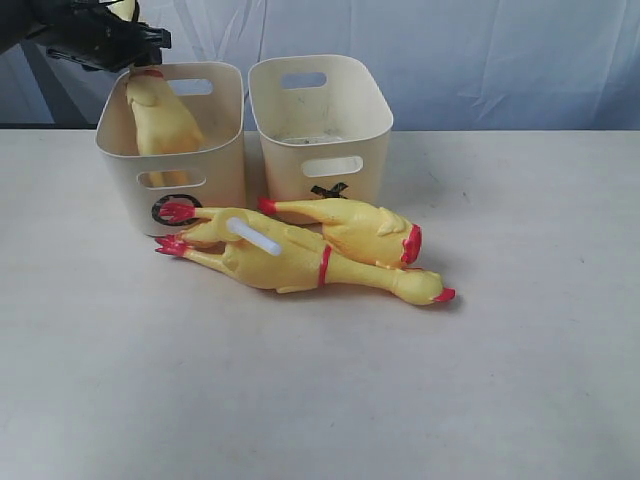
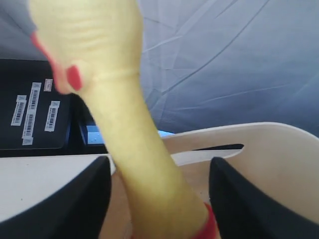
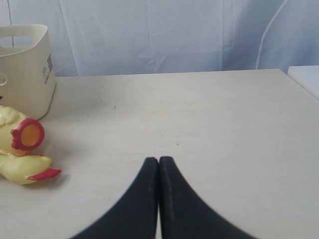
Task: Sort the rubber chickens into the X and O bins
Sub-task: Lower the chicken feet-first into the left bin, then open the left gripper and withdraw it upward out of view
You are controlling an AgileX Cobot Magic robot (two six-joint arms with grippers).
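Release is the step in hand. The left gripper (image 2: 160, 199) hangs over the O bin (image 1: 215, 190), jaws apart either side of the upright chicken (image 1: 160, 120), which stands head-up inside. As far as the blurred wrist view tells, they are clear of its neck.

The rear chicken (image 1: 350, 230) and front chicken (image 1: 285, 262) lie touching on the table (image 1: 500, 350), just before the X bin (image 1: 360, 110). The right gripper (image 3: 158, 169) is held well above the table, jaws together.

The next move calls for a straight lift past the head, then a reach for another chicken.
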